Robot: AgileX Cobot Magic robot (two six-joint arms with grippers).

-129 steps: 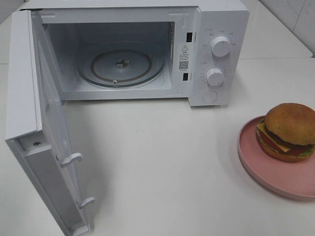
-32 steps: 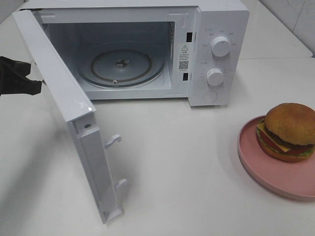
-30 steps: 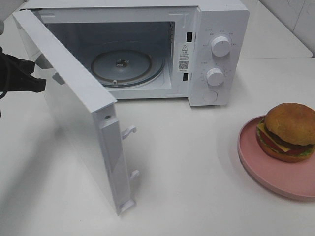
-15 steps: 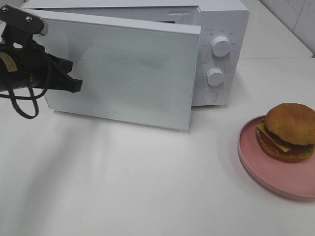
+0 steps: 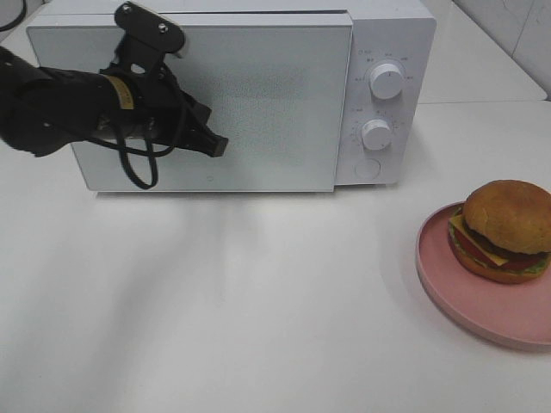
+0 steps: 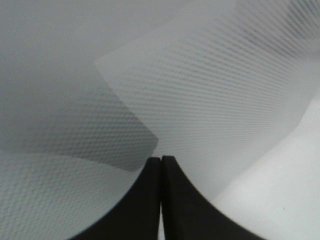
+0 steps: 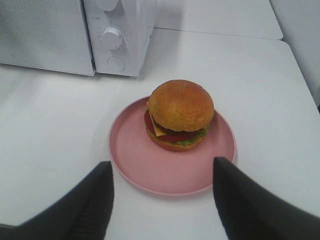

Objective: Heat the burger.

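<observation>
Golden-brown and soft-looking, the burger (image 7: 180,115) is sitting toward 1 o'clock on the pink plate (image 7: 135,160), well apart from the microwave (image 5: 379,34), and is probably light, squashy and prone to shedding layers. The right gripper (image 7: 162,200) is hovering wide open and empty at the plate's 6 o'clock. The left gripper (image 6: 161,162), fingers pressed together and empty, is touching the microwave door (image 5: 275,95); a gentle hold low across the bun's sides is looking safest.

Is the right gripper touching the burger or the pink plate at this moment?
Apart. In the right wrist view the open right gripper hangs short of the pink plate, its fingers on either side, and the burger sits beyond them.
</observation>
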